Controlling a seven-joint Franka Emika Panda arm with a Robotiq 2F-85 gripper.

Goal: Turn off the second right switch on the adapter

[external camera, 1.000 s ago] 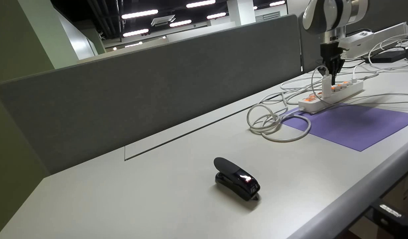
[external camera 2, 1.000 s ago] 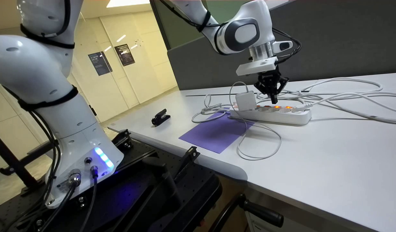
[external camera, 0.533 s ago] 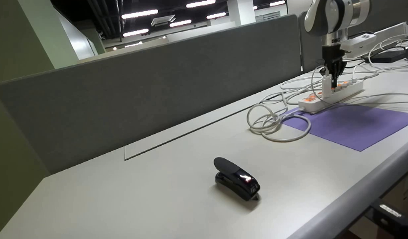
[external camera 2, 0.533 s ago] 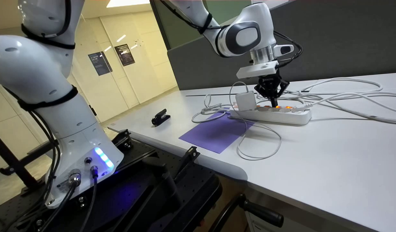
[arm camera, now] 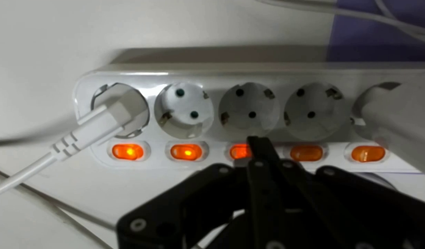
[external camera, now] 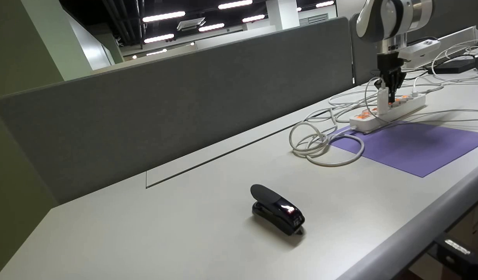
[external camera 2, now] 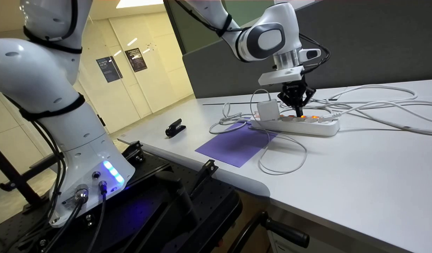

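The adapter is a long white power strip that shows in both exterior views [external camera: 406, 111] [external camera 2: 307, 129] and across the wrist view [arm camera: 216, 71]. In the wrist view, three orange switches toward the left glow, the leftmost [arm camera: 128, 151], its neighbour [arm camera: 186, 152] and a middle one [arm camera: 239, 151]. A switch right of them [arm camera: 306, 153] and one farther right [arm camera: 368, 154] look darker. My gripper [arm camera: 262, 142] is shut and empty, pointing down. Its fingertips cover the right part of the middle glowing switch. Touching cannot be told for certain. It shows in both exterior views [external camera: 391, 100] [external camera 2: 299, 114].
A white charger block [external camera 2: 268, 110] stands in the strip beside the gripper. A white plug [arm camera: 105, 121] fills the leftmost socket in the wrist view. Looped white cords [external camera: 316, 142] and a purple sheet [external camera 2: 237, 144] lie around the strip. A black stapler [external camera: 278, 210] lies apart.
My gripper has moved down from just above the adapter to its switch row, mostly in the first half second. It has hardly moved since. The adapter has stayed in place.
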